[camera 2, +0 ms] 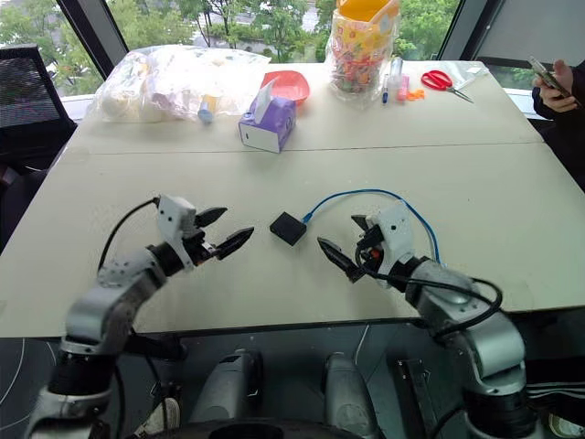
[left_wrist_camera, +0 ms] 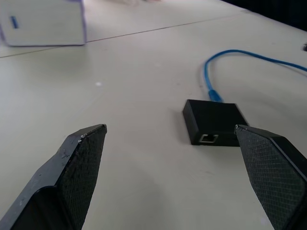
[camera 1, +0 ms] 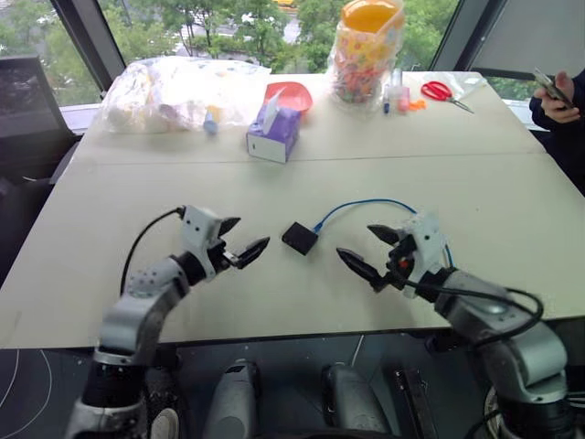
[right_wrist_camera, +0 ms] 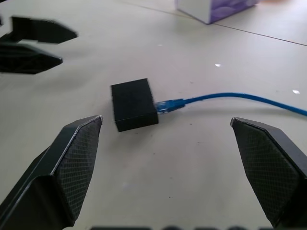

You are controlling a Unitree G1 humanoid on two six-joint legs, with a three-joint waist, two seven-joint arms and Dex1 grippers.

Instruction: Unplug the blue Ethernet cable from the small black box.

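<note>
The small black box (camera 1: 299, 238) lies flat on the table between my two grippers. The blue Ethernet cable (camera 1: 366, 204) is plugged into the box's far right side and arcs away to the right behind my right hand. In the right wrist view the plug (right_wrist_camera: 169, 105) sits in the box (right_wrist_camera: 133, 104). My left gripper (camera 1: 239, 240) hovers open to the left of the box, empty. On the box's other side my right gripper (camera 1: 367, 249) is open too, with nothing between its fingers. In the left wrist view the box (left_wrist_camera: 213, 121) shows a free port facing me.
A purple tissue box (camera 1: 273, 133) stands behind the box. Further back are clear plastic bags (camera 1: 183, 90), a red bowl (camera 1: 291, 93), a jar of coloured bits (camera 1: 367, 50) and red scissors (camera 1: 441, 91). A person holding a phone (camera 1: 559, 101) sits at the far right corner.
</note>
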